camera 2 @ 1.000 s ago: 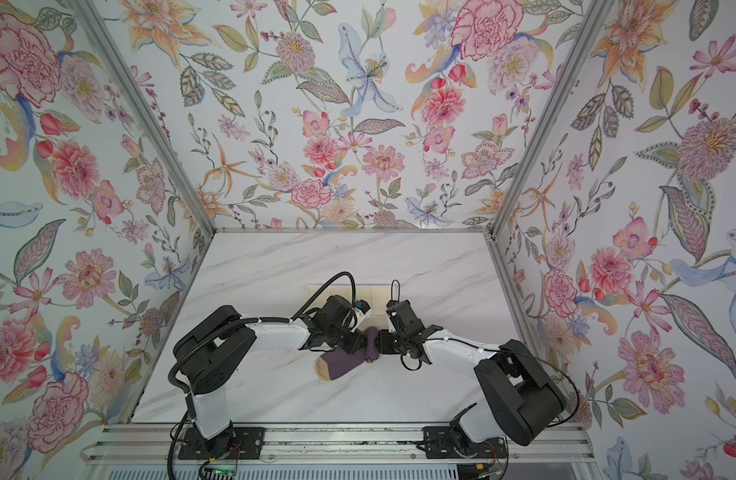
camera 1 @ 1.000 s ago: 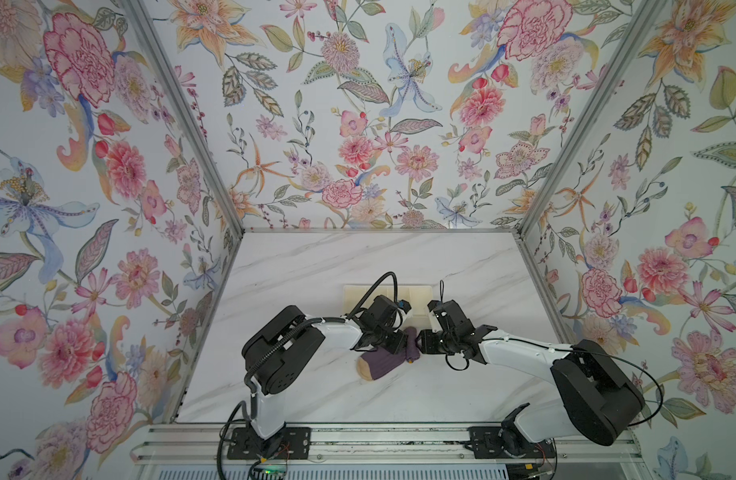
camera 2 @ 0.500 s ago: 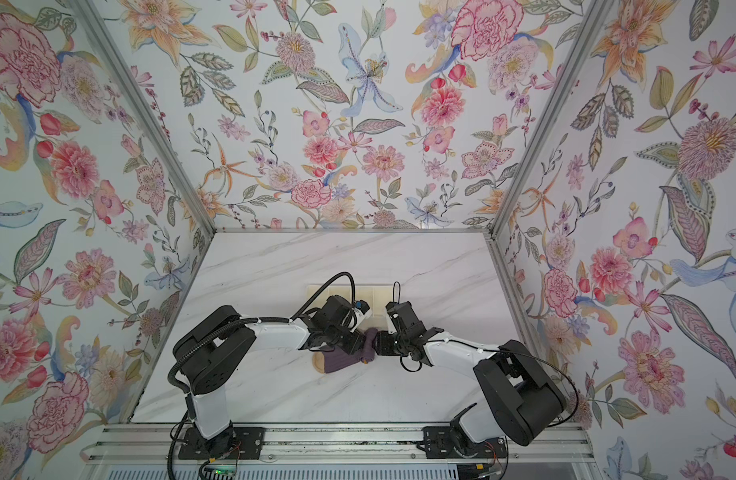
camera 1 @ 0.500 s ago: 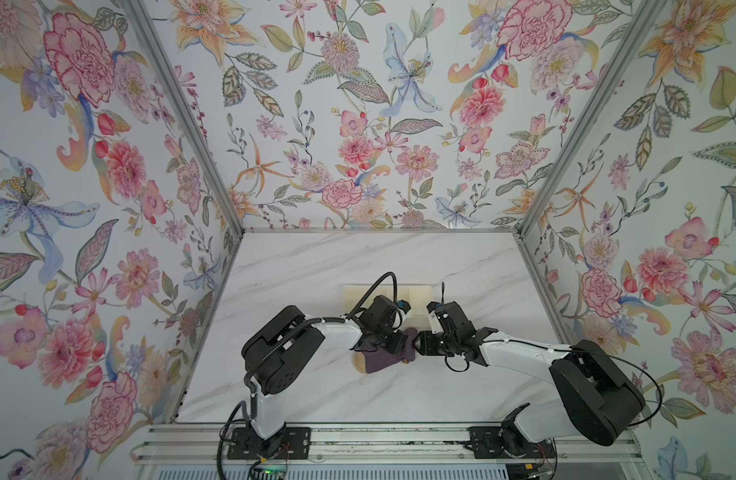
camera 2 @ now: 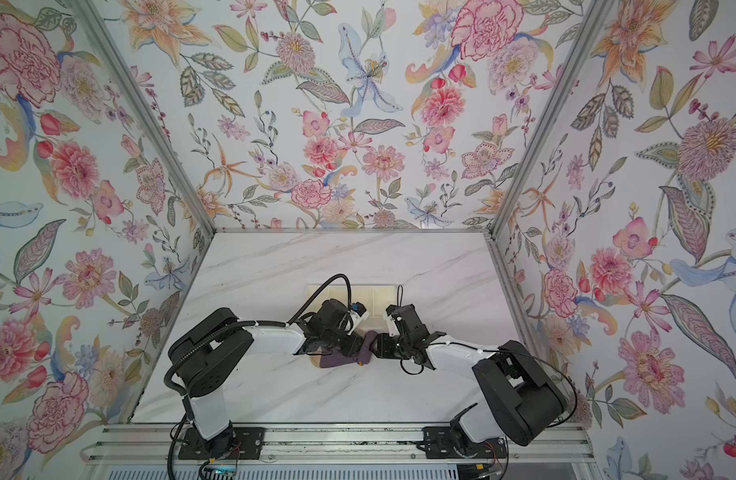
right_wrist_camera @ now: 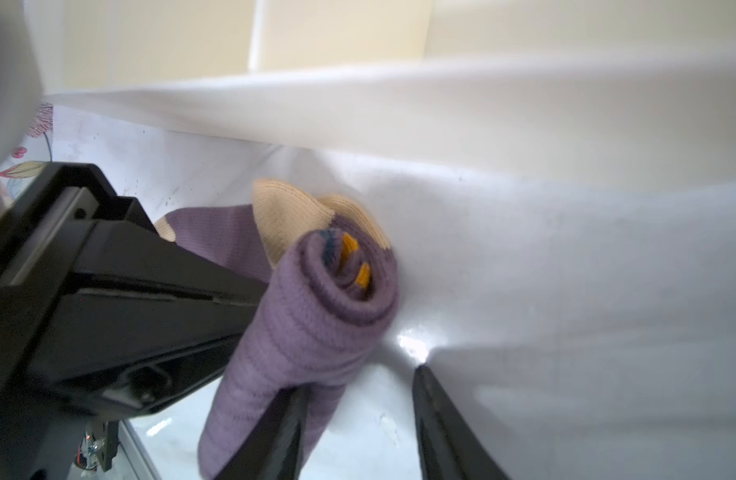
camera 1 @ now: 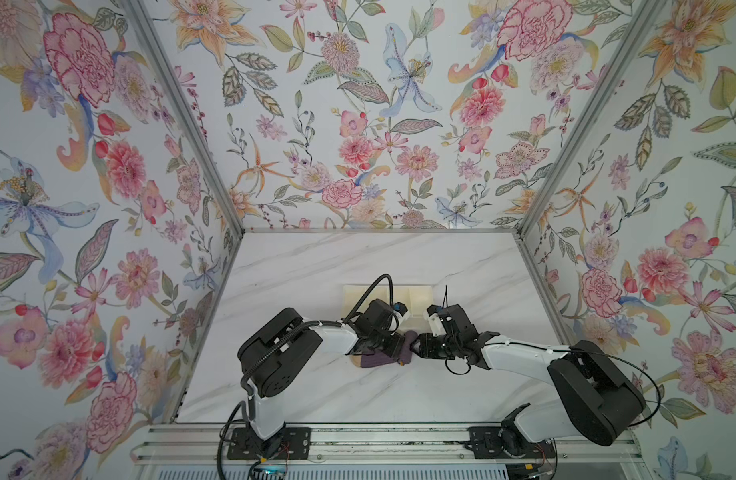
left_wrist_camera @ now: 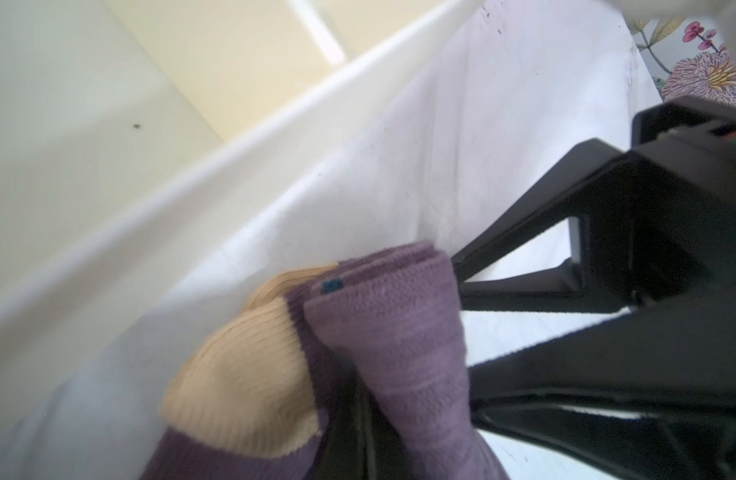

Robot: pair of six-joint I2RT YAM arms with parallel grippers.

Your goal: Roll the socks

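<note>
Two arms meet at the middle of the desk [camera 1: 316, 270], and much of what matters sits under them. In both top views the socks [camera 1: 380, 359] [camera 2: 343, 359] show only as a dark purple lump with a tan tip poking out at its left end; the rest is covered by the left arm's wrist. The left hand [camera 1: 393, 347] is clenched. In the left wrist view its fingers [right_wrist_camera: 170, 291] lie pressed together and their tips vanish into the side of the rolled socks [right_wrist_camera: 316, 324], so how much fabric sits between them cannot be made out. The right wrist view looks into the open end of the roll, where a spiral of purple with orange and a bit of navy shows, and tan fabric sticks out behind it. The right hand [camera 1: 418, 348] is released. One finger [right_wrist_camera: 274, 428] lies against the near end of the roll, the other [right_wrist_camera: 445, 419] stands apart, and bare desk shows between them; both are cut off by the frame edge. A cream tray [camera 1: 358, 293] lies just beyond the socks, its near edge hidden by both wrists, and it fills much of the wrist views.
</note>
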